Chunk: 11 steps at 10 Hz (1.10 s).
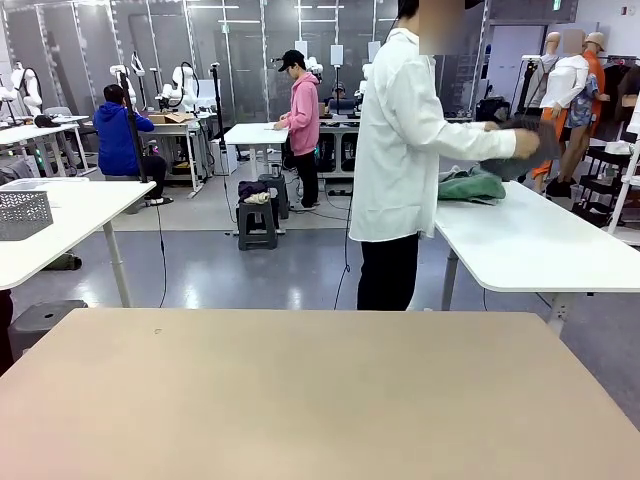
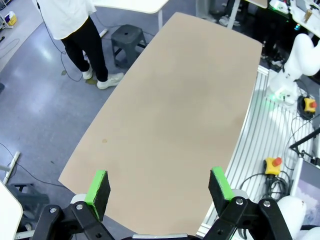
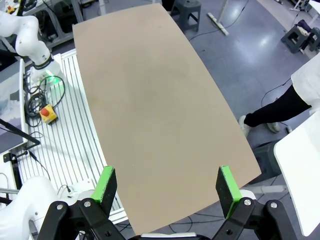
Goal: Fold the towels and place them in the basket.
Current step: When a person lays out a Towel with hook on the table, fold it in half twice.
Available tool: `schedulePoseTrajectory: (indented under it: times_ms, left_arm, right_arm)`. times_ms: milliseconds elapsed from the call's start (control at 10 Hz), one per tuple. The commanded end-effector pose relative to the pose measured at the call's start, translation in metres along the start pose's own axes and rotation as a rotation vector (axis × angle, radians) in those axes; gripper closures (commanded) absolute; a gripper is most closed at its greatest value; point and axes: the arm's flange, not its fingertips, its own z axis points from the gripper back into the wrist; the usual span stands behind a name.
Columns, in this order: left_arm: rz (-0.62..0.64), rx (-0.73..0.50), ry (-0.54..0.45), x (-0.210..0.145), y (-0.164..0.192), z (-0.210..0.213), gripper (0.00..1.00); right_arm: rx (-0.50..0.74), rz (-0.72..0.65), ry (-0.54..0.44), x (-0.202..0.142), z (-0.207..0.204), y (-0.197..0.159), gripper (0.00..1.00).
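A crumpled heap of greenish towels lies on a white side table beyond the far right of my tan table. A person in a white shirt stands beside it, holding a dark grey flat piece of cloth in both hands above that heap. High above the bare tan table, my left gripper hangs open with nothing between its green pads. My right gripper is likewise open and empty over the tan table.
A light grey perforated box sits on another white table at the left. A grey stool stands by the tan table's far left corner. The person's legs show beside the table edge. Other people work at tables farther back.
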Motion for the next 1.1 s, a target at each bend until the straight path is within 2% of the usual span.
schedulePoseTrajectory:
  times_ms: [0,1000]
  left_arm:
    - [0.026,-0.01,0.024,0.002,-0.0032,0.0026,0.0]
    - [0.003,-0.002,0.001,-0.0006,-0.0003,0.0001,0.0]
  right_arm:
    - [0.013,0.009,0.016,0.0003,0.0007,0.0033,0.0]
    - [0.012,0.0,0.005,-0.0004,-0.0011,0.0013,0.0]
